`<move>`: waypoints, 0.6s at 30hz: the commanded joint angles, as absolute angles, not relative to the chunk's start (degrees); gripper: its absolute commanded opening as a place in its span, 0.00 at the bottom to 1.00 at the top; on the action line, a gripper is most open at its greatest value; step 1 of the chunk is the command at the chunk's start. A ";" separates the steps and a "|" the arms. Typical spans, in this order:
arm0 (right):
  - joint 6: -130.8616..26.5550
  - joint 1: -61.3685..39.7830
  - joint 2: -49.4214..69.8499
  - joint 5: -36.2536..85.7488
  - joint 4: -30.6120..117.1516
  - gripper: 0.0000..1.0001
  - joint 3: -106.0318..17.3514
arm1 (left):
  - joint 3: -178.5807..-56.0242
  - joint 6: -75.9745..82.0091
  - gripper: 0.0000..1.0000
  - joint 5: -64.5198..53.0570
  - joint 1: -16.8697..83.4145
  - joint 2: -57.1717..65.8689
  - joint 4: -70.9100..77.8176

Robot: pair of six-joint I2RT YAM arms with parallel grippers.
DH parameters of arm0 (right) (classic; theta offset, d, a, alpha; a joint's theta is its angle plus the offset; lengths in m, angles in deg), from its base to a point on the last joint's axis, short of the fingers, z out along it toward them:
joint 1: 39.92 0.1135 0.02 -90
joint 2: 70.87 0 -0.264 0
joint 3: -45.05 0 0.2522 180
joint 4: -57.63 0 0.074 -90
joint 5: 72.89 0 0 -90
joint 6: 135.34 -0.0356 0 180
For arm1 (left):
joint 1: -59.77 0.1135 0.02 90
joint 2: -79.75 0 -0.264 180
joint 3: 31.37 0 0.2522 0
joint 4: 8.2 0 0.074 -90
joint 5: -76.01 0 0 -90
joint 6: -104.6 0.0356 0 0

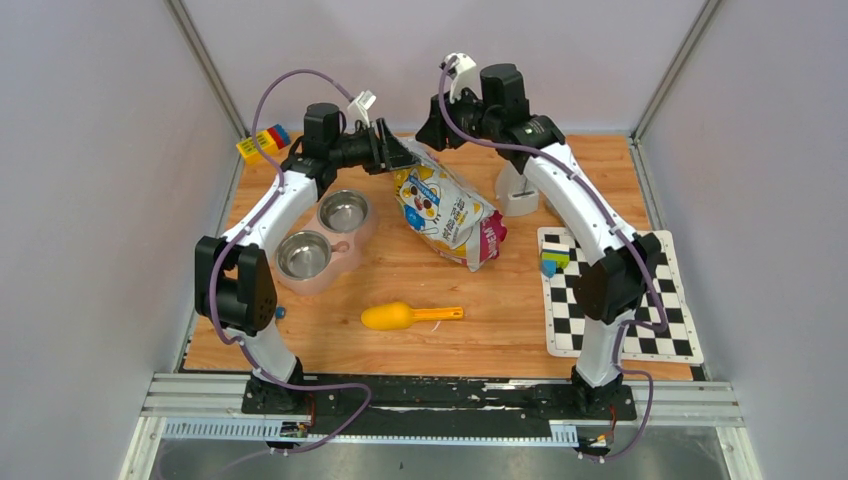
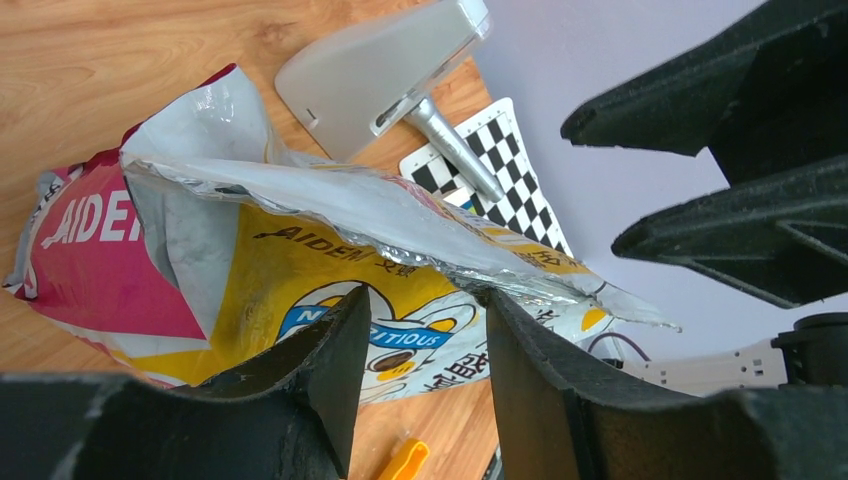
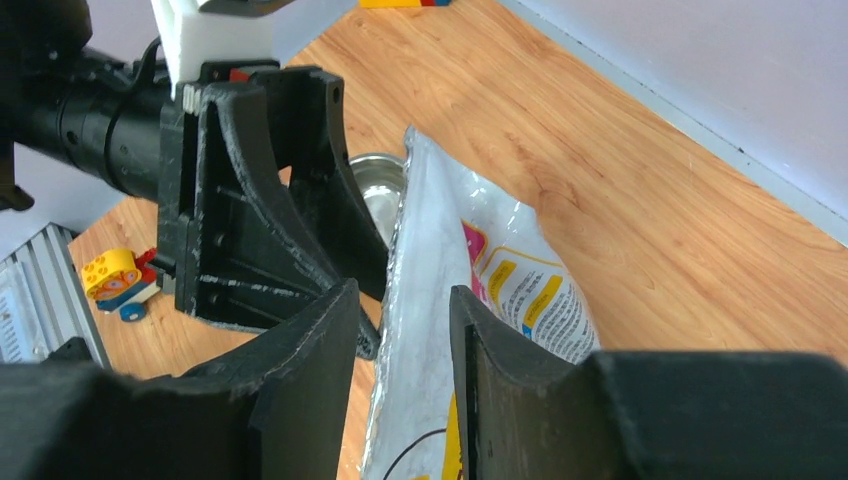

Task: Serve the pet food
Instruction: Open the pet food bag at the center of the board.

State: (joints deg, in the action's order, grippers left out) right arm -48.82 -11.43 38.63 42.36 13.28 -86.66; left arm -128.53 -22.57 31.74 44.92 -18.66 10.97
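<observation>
Your pet food is out of sight. Judge it to be inside the bag [image 1: 445, 210], which stands upright on the table [image 1: 500, 320], just right of the pink double bowl [image 1: 347, 250], with its mouth up by both grippers.

Your left gripper [image 2: 428, 300] has its jaws apart at the silver-lined lip, with nothing visibly pinched. Your right gripper [image 3: 402, 295] is still short of the bag's top edge, with its jaws partly apart. They do not bite the foil yet.

Watch three things:
- **Slipping:** the film is thin and crinkly, so a shallow bite can slide off when you pull.
- **Spilling:** the bag stands upright, but spreading the mouth wide can still tip pet food onto the wood instead of into the bowl.
- **Collision:** the two grippers sit very close together, so one misjudged move can knock their fingers together.

The yellow scoop [image 1: 400, 317] lies well apart, toward the near edge
</observation>
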 commanded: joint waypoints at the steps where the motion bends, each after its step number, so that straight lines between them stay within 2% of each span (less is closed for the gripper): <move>1: -45.72 -10.57 33.38 43.20 13.95 0.39 -84.63 | -129.89 -21.73 0.54 30.89 45.03 -18.68 10.76; 6: -40.81 -10.48 30.46 41.66 13.50 0.35 -80.51 | -129.87 -24.03 0.59 32.75 45.09 -19.05 8.61; 9: -38.66 -10.28 29.74 41.72 12.58 0.30 -80.00 | -129.78 -25.69 0.59 33.94 45.09 -19.32 6.79; 18: -33.17 -6.81 32.98 37.43 8.33 0.29 -82.35 | -129.95 -27.64 0.58 35.52 45.08 -20.29 4.59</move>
State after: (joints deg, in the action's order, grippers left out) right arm -37.15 -8.78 32.40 40.31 9.39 -80.14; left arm -128.53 -26.09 33.62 44.92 -19.73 8.58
